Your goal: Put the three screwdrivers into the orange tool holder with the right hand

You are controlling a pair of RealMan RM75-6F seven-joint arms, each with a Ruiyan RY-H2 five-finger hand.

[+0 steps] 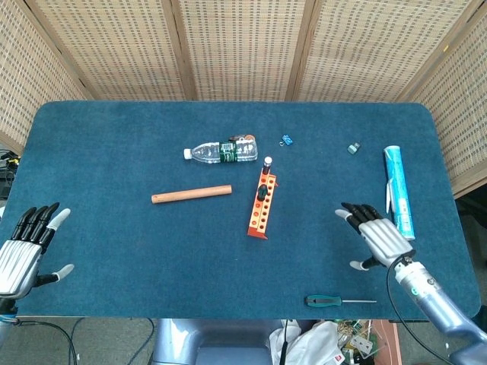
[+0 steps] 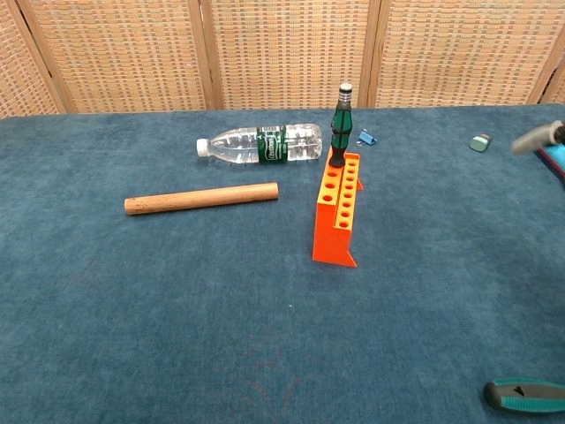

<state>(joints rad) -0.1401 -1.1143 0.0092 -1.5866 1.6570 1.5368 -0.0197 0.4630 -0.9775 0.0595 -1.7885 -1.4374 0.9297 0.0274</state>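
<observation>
The orange tool holder (image 1: 260, 209) (image 2: 339, 212) stands mid-table with one green-handled screwdriver (image 1: 266, 169) (image 2: 341, 124) upright in its far end. A second green-handled screwdriver (image 1: 339, 301) lies flat near the table's front edge; only its handle (image 2: 526, 395) shows in the chest view. I see no third screwdriver. My right hand (image 1: 379, 239) hovers open, fingers spread, right of the holder and behind the loose screwdriver; in the chest view only a blurred fingertip (image 2: 535, 139) shows at the right edge. My left hand (image 1: 21, 251) is open at the front left corner.
A plastic water bottle (image 1: 222, 150) lies behind the holder, a wooden dowel (image 1: 191, 195) to its left. A light blue tube (image 1: 398, 192) lies along the right side. A small blue clip (image 1: 288, 140) and a small grey piece (image 1: 353, 147) sit further back.
</observation>
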